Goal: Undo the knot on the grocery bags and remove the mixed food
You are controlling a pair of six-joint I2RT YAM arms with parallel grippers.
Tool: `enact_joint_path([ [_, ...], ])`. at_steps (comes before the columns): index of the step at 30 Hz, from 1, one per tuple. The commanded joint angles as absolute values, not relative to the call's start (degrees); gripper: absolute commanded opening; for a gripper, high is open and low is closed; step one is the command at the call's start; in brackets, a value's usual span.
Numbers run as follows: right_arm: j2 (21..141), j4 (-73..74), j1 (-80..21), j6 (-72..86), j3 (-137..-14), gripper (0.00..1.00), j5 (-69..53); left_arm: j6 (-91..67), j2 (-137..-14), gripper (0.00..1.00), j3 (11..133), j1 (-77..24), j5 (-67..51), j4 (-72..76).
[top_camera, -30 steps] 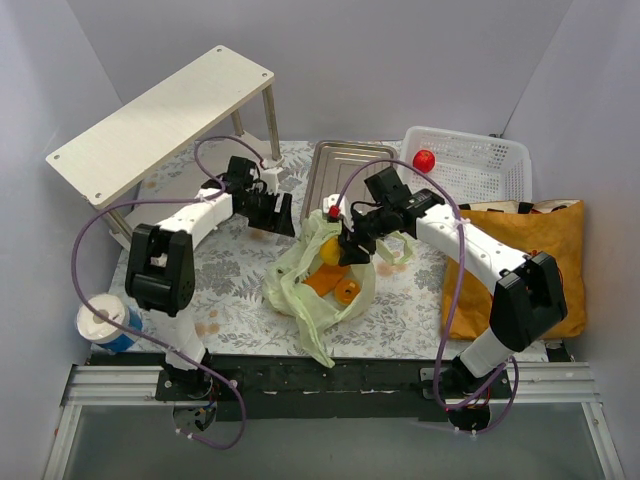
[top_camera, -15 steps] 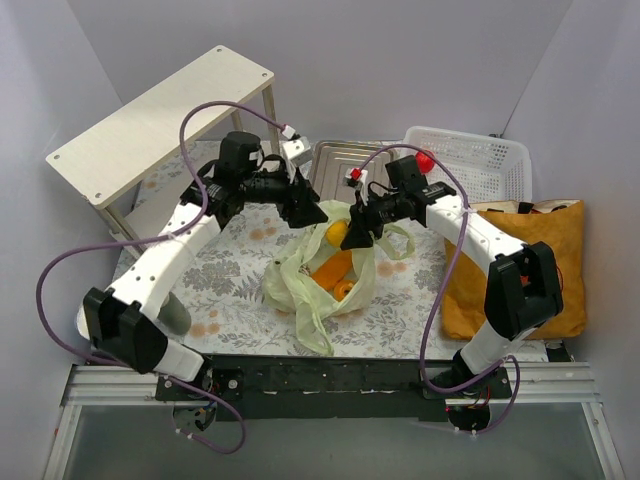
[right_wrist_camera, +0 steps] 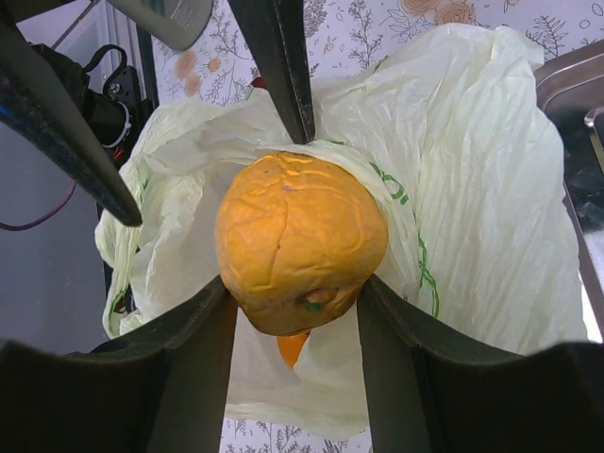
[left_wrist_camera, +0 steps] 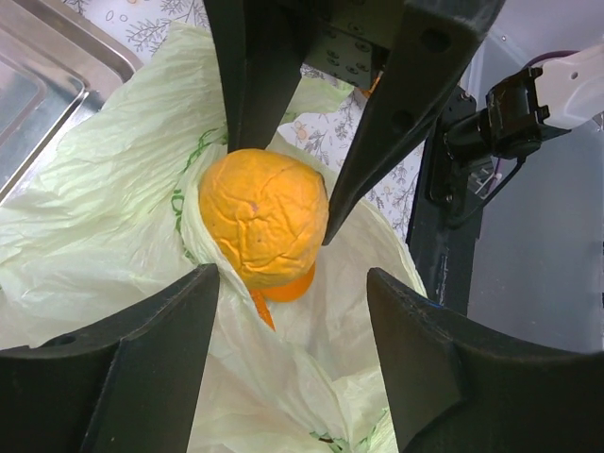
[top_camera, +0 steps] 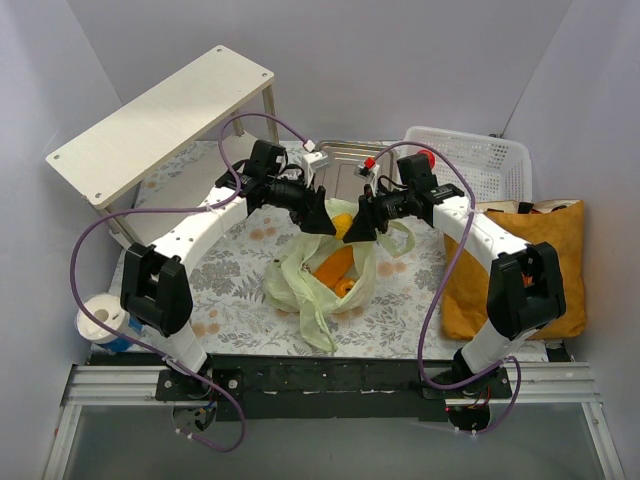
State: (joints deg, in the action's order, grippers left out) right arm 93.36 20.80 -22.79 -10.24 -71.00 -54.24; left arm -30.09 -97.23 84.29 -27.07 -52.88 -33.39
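Floral cloth (top_camera: 230, 290) covers the table, boxed in by plain white walls. A pale wooden shelf (top_camera: 150, 110) stands far left, with a steel tray (top_camera: 345, 150) and a mesh basket (top_camera: 480, 170) along the far side. The thin, crinkled green bag (top_camera: 295, 285) lies open mid-table. The right gripper (top_camera: 358, 228) is clamped on a wrinkled orange (top_camera: 343, 222) over the bag's mouth. The left gripper (top_camera: 320, 218), fingers apart, hangs just to its left. Since a second ago the left arm has folded upward.
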Motion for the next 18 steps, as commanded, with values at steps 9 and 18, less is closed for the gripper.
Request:
enact_joint_path([
  [9,90.00,14.50,-22.68,-6.06,-70.49,0.45,-55.90,-32.17,-100.10,0.66,86.48,-29.88,-50.10,-31.03],
  [18,87.89,14.06,-23.20,-5.98,-67.15,0.47,-55.02,-33.49,-102.22,0.62,88.15,-29.97,-47.53,-28.57],
])
